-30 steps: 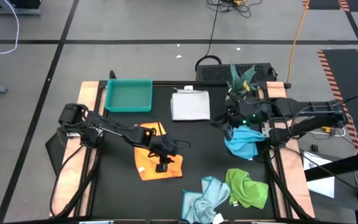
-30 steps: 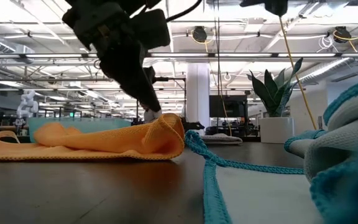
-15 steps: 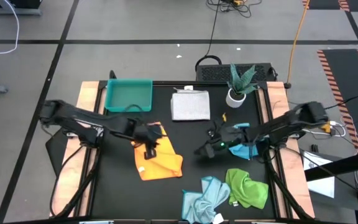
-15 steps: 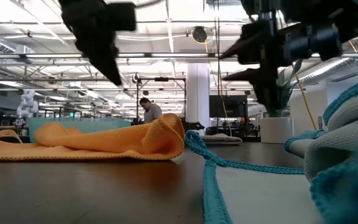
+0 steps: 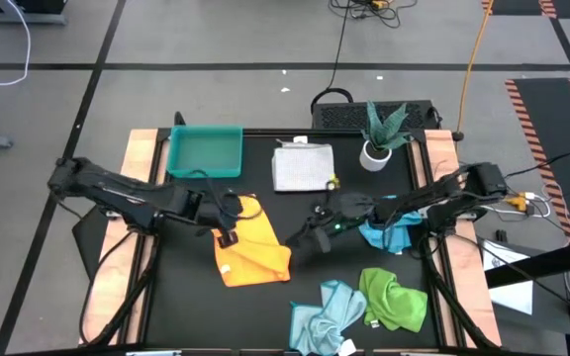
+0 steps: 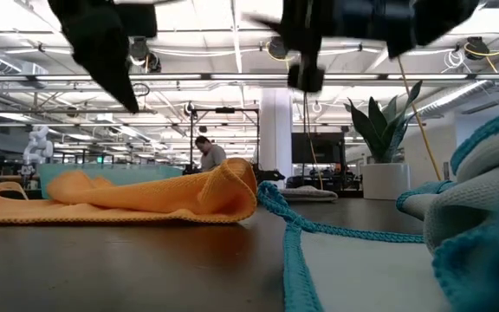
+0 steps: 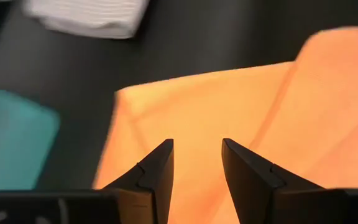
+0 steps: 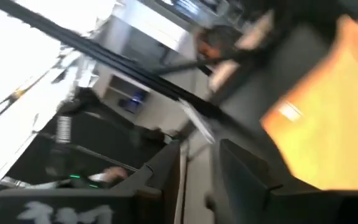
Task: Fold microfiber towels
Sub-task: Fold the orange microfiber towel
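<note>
Towels (image 5: 250, 247) outside teal tray (image 5: 204, 152)

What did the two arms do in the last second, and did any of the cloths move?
The right gripper left the bright blue towel and swung across toward the orange towel. The left gripper drew back off that towel to its edge, empty. All towels and the teal tray stayed put.

Grey tiled floor (image 5: 216, 40) with dark seams, white square pillar (image 6: 275, 139), long ceiling lights (image 6: 258, 52), green potted plant (image 6: 381, 130) in white pot
</note>
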